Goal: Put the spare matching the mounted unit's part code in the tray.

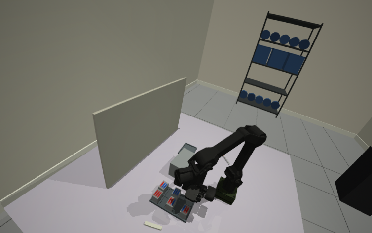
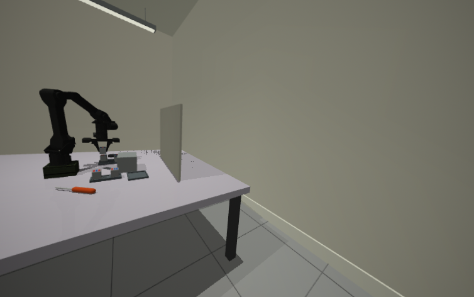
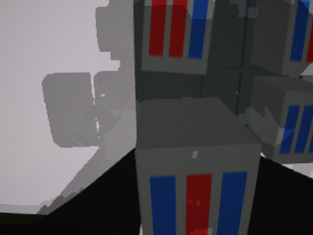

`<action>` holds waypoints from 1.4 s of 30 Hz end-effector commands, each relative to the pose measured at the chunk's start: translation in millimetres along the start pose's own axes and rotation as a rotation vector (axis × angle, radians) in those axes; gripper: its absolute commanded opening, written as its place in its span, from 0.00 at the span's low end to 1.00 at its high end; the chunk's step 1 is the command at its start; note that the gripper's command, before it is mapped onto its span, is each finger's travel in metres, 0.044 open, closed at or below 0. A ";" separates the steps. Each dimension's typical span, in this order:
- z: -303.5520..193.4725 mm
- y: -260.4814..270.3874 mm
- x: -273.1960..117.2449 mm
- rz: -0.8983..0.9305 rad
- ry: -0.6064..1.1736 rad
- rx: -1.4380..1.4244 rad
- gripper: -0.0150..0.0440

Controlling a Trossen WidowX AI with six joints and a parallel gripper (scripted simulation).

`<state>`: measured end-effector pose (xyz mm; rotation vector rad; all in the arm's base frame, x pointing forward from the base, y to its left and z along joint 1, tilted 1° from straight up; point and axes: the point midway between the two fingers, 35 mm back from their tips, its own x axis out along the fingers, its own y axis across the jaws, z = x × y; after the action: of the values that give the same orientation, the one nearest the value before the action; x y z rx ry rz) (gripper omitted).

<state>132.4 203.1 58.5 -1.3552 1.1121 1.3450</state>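
Note:
My gripper (image 2: 102, 146) (image 3: 183, 154) is shut on a grey block (image 2: 102, 150) (image 3: 194, 121) with blue, red and blue stripes. It holds the block above the spares rack (image 1: 164, 204). Other striped spares stand there, including a red-red-blue one (image 3: 176, 62) and an all-blue one (image 3: 269, 117). The held block shows just below the gripper in the top view. The shallow dark tray (image 2: 137, 175) lies beside a large grey box (image 1: 181, 159) (image 2: 126, 162). I cannot tell which thing is the mounted unit; no code shows on the visible box faces.
A second dark rack (image 2: 104, 179) with two striped blocks (image 2: 96, 173) (image 2: 114, 172) stands in front of the box in the exterior view. A tall panel (image 1: 139, 132) (image 2: 170, 140) stands beyond the box. An orange screwdriver (image 2: 83, 190) and a pale bar (image 1: 152, 225) lie on the table.

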 end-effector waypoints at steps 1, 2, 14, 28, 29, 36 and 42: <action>-0.5 0.5 -11.3 -0.001 -0.001 -0.003 0.25; -0.5 0.5 -11.3 -0.001 -0.001 -0.003 0.25; -1.3 0.9 -26.8 0.003 0.003 -0.001 0.25; -6.4 4.8 -84.4 0.000 0.000 -0.003 0.25; -6.4 4.8 -84.4 0.000 0.000 -0.003 0.25; -14.7 -13.5 -86.9 -0.003 -0.003 0.002 0.25; -28.3 -37.3 -90.1 -0.007 -0.008 0.012 0.25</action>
<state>157.7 187.1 144.2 -1.3506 1.1169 1.3382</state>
